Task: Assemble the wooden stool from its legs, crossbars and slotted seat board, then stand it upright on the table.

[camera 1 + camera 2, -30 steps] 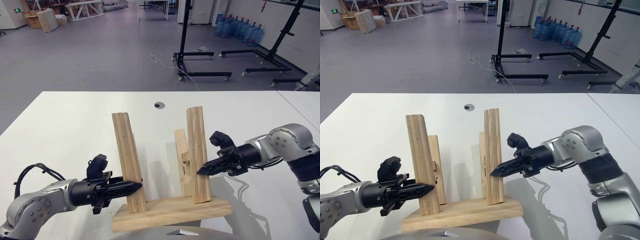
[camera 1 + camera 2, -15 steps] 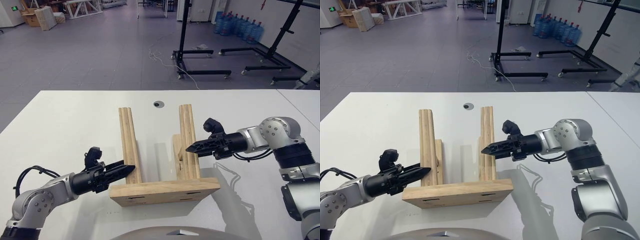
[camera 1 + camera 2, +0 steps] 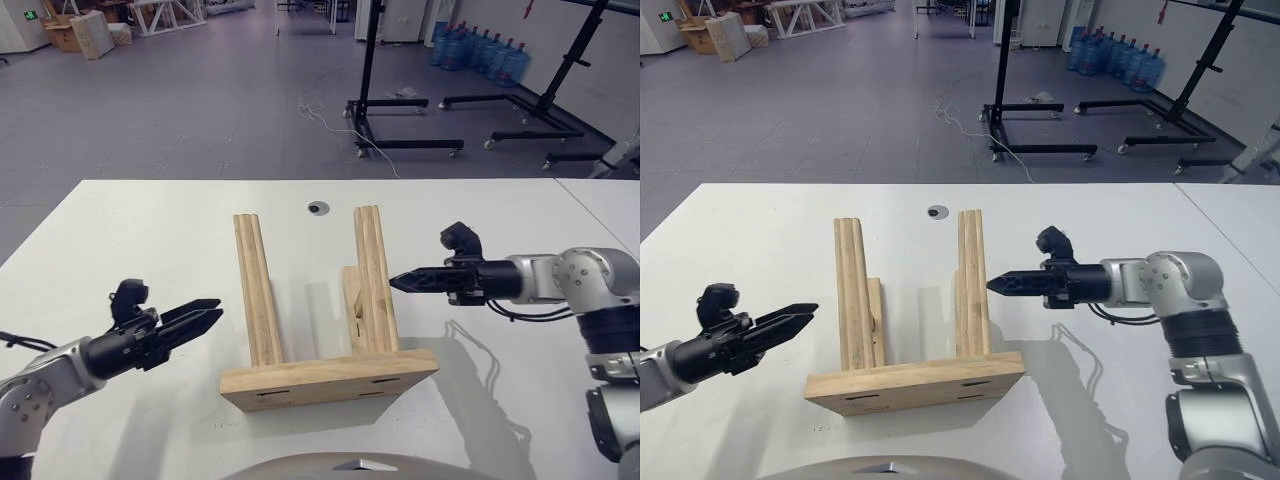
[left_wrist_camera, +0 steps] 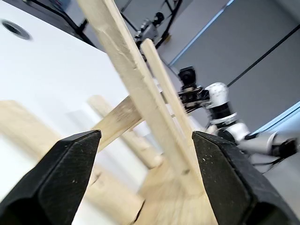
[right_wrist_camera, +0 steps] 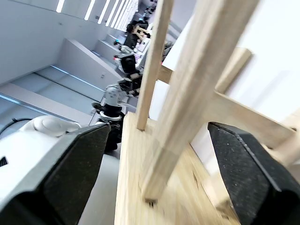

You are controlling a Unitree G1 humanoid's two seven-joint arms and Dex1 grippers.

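Both hands are now off the stool (image 3: 375,285). A second ago each pinches a leg and the stool sits close in under the head camera; half a second ago it is down on the worktop (image 3: 140,230) with the fingertips at the legs. Now the left hand (image 3: 218,309) hangs well to the left of the left leg (image 3: 255,290), fingers splayed and holding nothing. The right hand (image 3: 393,282) points at the right leg (image 3: 375,250) from just beside it without touching; its wrist view shows its fingers parted around nothing. The head camera hardly shifts over that second, so the apparent move is the stool's own.

The stool rests near the worktop's middle, on its side, seat board (image 3: 330,372) on edge and legs pointing away from me as far as I can judge. That suggests the assembly is done and released, but turning it onto its legs is not yet done.

No writing is readable on the stool or hands. A green sign (image 3: 35,17) far back is too small to read
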